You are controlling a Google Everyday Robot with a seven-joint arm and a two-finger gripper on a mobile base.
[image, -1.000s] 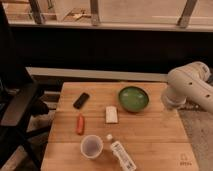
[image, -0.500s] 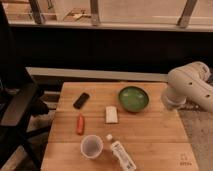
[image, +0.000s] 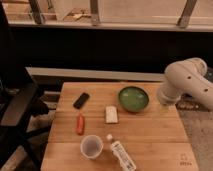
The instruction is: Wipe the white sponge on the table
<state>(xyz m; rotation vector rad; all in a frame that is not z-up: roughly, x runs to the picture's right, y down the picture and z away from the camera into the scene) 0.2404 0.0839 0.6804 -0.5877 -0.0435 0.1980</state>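
The white sponge lies flat near the middle of the light-wood table, just left of and below the green bowl. White arm links show, above the table's right edge beside the bowl. My gripper is in view at the end of the arm, and nothing touches the sponge.
A black phone lies at the back left. An orange stick-shaped object lies left of the sponge. A pale cup and a lying white labelled bottle are at the front. A black chair stands to the table's left.
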